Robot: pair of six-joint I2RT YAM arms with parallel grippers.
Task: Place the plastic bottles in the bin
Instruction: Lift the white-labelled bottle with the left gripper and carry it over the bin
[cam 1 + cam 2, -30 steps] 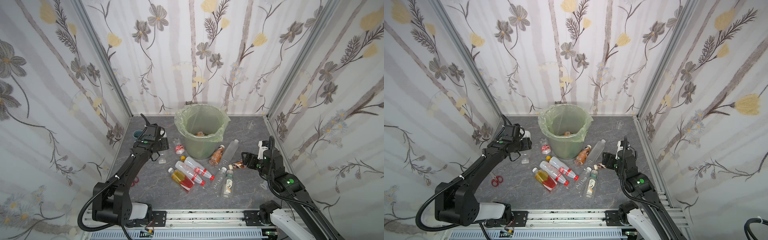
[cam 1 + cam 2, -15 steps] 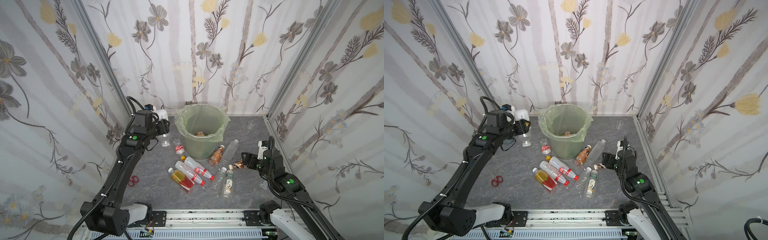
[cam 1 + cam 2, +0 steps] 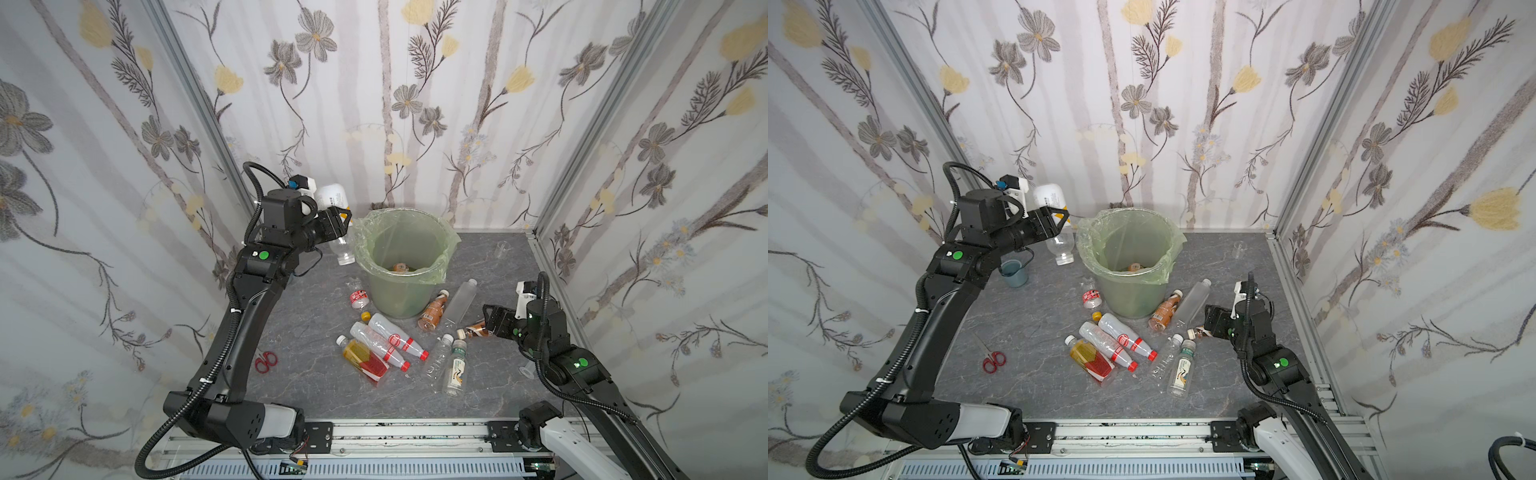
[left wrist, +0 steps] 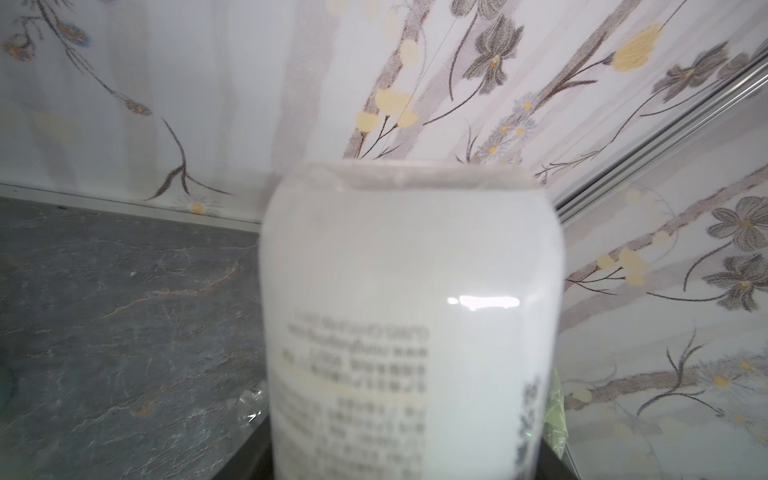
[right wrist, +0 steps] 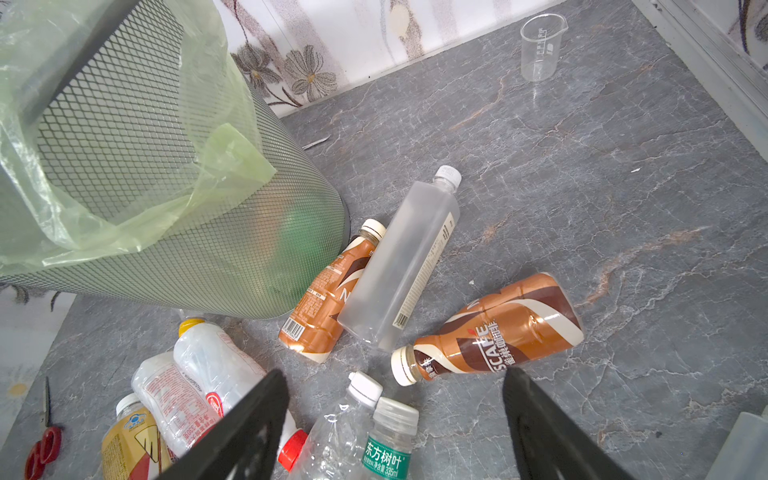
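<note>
We see a white-labelled bottle [image 3: 332,195] with small dark print, base up and clear neck and white cap pointing down, hanging in the air just beside the bin [image 3: 415,216], at rim height on the left arm's side. It is outside the folded green bag [image 3: 360,237], whose edge lies just beside the neck. The left gripper [image 3: 338,220] clamps the bottle around its middle. The right gripper [image 5: 392,374] is spread wide and empty, low over a brown coffee bottle [image 5: 498,332] lying on the grey table [image 3: 316,390] in front of the bin. Against the bin's foot a second coffee bottle [image 5: 328,299] and a frosted bottle [image 5: 399,266] lie touching. In front of the bin lie two red-capped clear bottles [image 3: 392,338], an orange-drink bottle [image 3: 365,358], a crumpled clear bottle [image 3: 436,359] and a green-labelled bottle [image 3: 455,370]. Inside the bin lies one brownish bottle [image 3: 401,267]. Red-handled scissors [image 3: 266,360], a blue-grey cup [image 3: 1014,272] and a clear beaker [image 3: 502,248] sit apart from the bin.
</note>
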